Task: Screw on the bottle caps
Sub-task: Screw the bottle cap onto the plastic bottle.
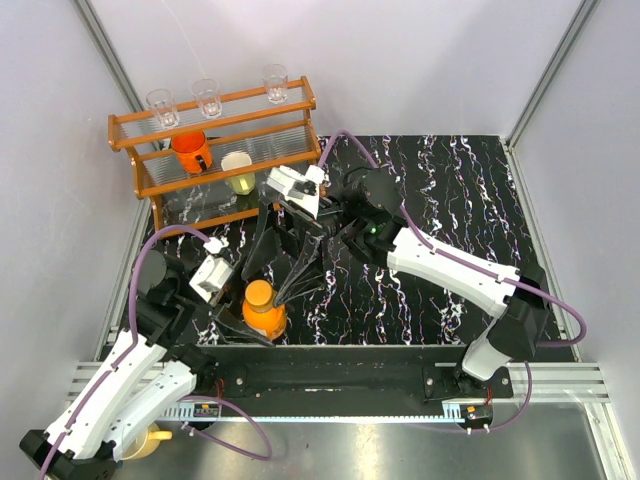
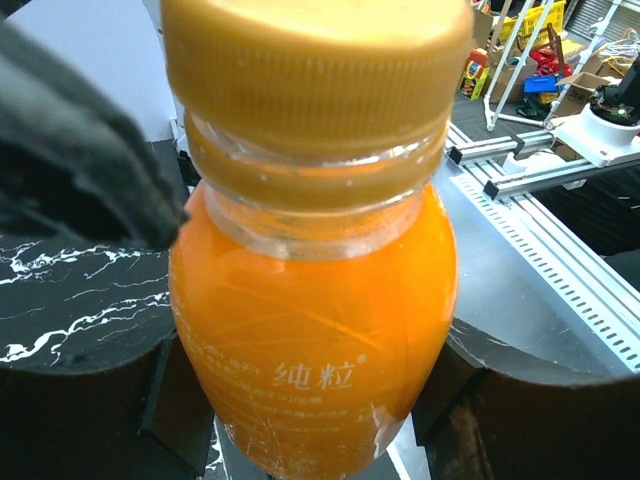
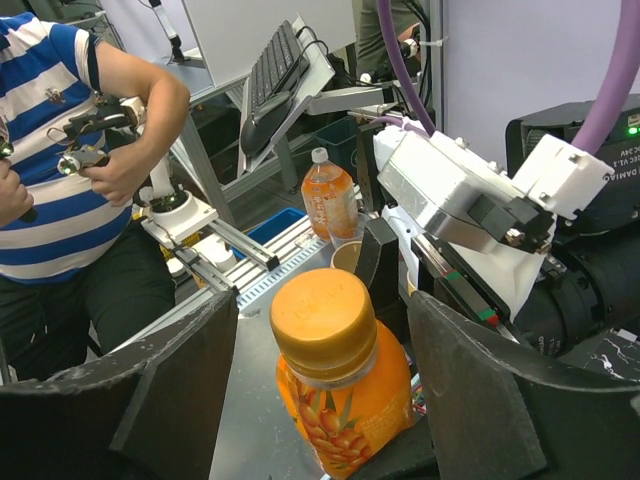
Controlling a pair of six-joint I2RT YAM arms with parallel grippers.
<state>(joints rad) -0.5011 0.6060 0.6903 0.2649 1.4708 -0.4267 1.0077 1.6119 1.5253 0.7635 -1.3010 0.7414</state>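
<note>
Orange cap sits between parted jaws of right gripper; left gripper seemingly clamps orange bottle; off-centre closing risks cross-threading.

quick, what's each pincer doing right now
Left pincer: closed on the short squat orange plastic bottle.
Right pincer: open, straddling its orange round screw cap, not touching.

**Tally, as I see it**

Orange bottle: one. Orange cap: one. Clear glasses: three. Orange mug: one. Pale cup: one. Wooden rack: one. My own kit comes to two pairs: left fingers and right fingers. Beyond the counter I count one white-capped bottle and two people.
</note>
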